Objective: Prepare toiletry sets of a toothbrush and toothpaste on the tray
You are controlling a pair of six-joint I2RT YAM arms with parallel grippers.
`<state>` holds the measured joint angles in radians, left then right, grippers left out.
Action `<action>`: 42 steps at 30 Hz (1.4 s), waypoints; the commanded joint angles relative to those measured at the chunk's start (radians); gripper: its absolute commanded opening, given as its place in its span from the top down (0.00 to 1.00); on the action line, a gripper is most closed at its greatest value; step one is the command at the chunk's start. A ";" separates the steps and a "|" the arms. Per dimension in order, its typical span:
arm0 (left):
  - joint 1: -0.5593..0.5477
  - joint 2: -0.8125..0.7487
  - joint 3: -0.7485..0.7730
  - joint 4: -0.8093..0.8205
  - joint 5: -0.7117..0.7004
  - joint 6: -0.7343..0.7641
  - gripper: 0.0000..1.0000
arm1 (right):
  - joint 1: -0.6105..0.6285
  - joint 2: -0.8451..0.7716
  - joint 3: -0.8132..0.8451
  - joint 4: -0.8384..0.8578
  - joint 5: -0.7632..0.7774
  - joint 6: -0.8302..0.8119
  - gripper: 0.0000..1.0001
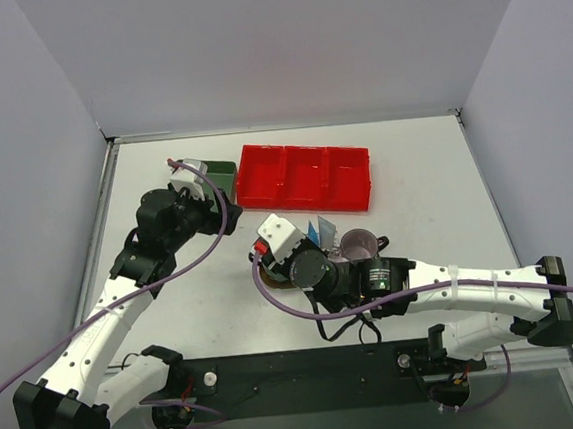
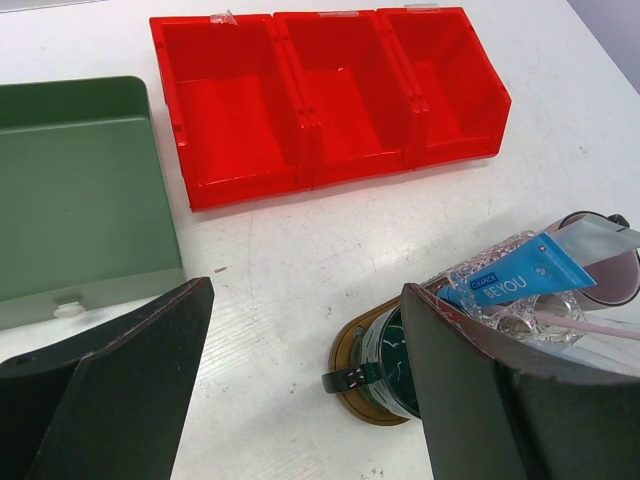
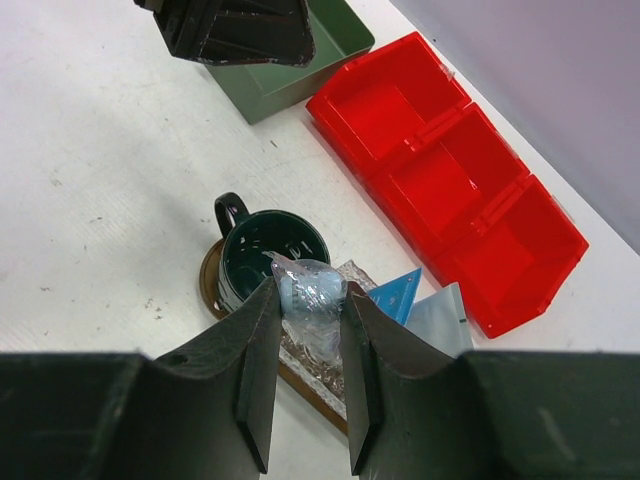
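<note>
The right tool (image 3: 310, 295) pinches a pale blue crinkly packet (image 3: 308, 280) in a narrow grip, just above the dark green mug (image 3: 262, 245) on the tray (image 3: 211, 285) at frame centre. The left tool (image 2: 308, 292) gapes wide over the counter (image 2: 270, 260), beside the green box (image 2: 80, 190) at the left.

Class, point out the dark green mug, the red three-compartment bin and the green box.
dark green mug (image 3: 260, 245): right wrist view, inside wall.
red three-compartment bin (image 2: 340, 110): left wrist view, middle compartment's floor.
green box (image 2: 85, 200): left wrist view, bare floor.
</note>
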<state>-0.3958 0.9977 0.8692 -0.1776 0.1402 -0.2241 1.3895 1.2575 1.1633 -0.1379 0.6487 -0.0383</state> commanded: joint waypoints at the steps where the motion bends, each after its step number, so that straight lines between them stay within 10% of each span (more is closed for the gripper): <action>1: 0.003 -0.004 0.042 0.009 -0.008 0.012 0.14 | 0.008 0.013 -0.014 0.064 0.039 -0.020 1.00; 42: 0.005 -0.004 0.040 0.009 -0.013 0.022 0.14 | -0.055 0.043 -0.243 0.282 0.054 -0.012 1.00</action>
<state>-0.3958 0.9981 0.8692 -0.1776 0.1345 -0.2199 1.3464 1.3064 0.9287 0.1074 0.6949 -0.0746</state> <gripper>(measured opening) 0.860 0.226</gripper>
